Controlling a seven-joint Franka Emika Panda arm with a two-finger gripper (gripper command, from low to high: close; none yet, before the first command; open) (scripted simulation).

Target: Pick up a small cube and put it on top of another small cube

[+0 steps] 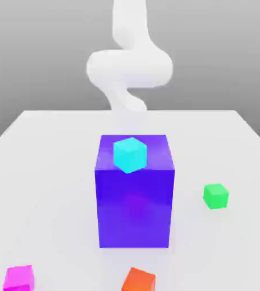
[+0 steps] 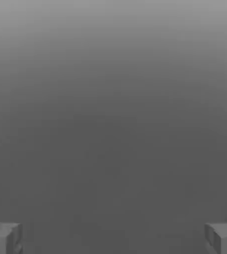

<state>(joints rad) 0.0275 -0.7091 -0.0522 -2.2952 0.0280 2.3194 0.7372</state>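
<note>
Spread wide, the gripper (image 2: 113, 238) shows in the hand view as two grey fingertips (image 2: 3, 238) standing far apart at the picture's corners, with nothing between them but a plain grey surface. That fits an arm that has not yet gone to any cube: the jaws are ready to fit around something small.

In the exterior view the white arm (image 1: 129, 68) coils behind the big blue-purple block (image 1: 135, 193), which I take as the landmark. On the block's top, towards its near edge, sits a cyan cube (image 1: 130, 154), raised well off the table (image 1: 52, 170).

The small magenta-pink cube (image 1: 19, 278) lies on the table in front of the block and off to the exterior view's left, well apart from it and free of neighbours, so there looks to be room for the fingers on either side. An orange cube (image 1: 138, 280) rests in front of the block, near the picture's lower edge. A green cube (image 1: 215, 195) stands to the block's side on the exterior view's right.

By my judgement the task has hardly begun; the arm must reach over or past the tall block to the pink cube.
</note>
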